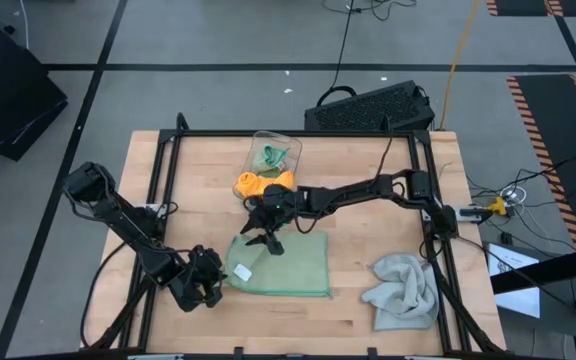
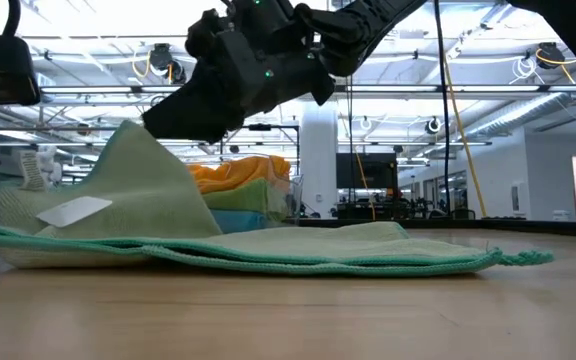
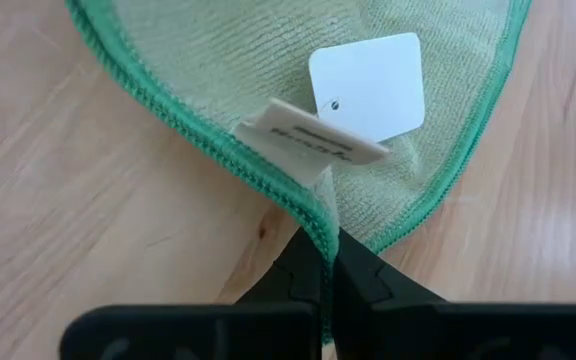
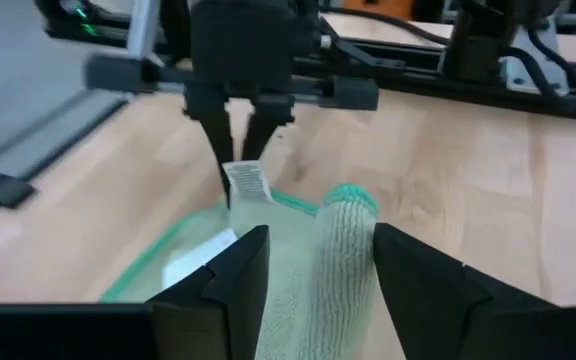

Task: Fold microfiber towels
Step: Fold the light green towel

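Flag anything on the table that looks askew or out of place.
The light grey towel lies crumpled near the table's edge, unfolded. The clear bin lies tipped on its side, an orange towel spilling from its mouth. The sage green towel is only part-folded.

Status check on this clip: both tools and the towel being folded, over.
Left tool shut on sage green towel, pinching its corner by the tag. Right tool open, astride a raised fold of it. Grey towel crumpled aside, nothing in the way.

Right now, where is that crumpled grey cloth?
In the high view the light grey towel lies bunched near the table's front right corner, to the right of the sage green towel and apart from it.
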You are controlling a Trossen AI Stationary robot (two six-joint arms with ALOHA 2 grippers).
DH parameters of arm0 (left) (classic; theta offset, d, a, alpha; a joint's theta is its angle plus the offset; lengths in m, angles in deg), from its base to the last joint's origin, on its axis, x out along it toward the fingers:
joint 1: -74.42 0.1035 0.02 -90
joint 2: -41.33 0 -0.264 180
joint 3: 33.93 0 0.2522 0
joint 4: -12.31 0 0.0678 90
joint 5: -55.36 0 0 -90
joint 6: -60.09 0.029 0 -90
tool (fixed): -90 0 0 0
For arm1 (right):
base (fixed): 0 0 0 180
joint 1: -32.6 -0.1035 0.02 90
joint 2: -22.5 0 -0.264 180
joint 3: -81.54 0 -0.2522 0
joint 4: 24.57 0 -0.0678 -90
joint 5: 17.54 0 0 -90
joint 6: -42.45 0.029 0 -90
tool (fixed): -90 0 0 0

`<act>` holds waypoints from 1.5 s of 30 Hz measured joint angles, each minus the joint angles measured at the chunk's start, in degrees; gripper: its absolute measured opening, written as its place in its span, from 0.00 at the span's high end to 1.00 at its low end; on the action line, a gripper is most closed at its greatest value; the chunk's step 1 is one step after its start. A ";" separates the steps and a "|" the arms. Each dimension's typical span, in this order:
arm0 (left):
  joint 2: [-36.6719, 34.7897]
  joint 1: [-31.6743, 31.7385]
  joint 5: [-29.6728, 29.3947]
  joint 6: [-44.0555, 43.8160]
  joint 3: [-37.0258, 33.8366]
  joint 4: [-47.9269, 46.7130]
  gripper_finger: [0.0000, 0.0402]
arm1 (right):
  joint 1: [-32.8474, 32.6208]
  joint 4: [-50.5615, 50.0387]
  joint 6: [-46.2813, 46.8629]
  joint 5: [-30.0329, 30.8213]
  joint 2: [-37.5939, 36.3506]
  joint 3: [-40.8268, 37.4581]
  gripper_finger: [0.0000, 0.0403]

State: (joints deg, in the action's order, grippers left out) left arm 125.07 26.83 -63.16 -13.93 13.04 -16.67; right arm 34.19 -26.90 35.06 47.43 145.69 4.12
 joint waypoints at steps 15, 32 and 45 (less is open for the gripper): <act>0.00 -0.01 0.00 1.28 0.04 -1.64 1.00 | -0.84 6.88 -0.52 2.34 3.60 0.33 0.83; -6.98 0.20 -2.28 7.99 15.11 -38.09 1.00 | -6.34 -18.35 -11.06 6.73 -9.22 0.31 1.00; -5.54 0.43 -4.49 21.02 21.49 -33.34 1.00 | -15.37 -20.36 -9.63 25.80 -12.82 -9.26 1.00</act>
State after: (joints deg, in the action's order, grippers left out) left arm 119.53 27.26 -67.65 7.09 34.53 -50.02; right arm 18.82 -47.27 25.44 73.23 132.87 -5.15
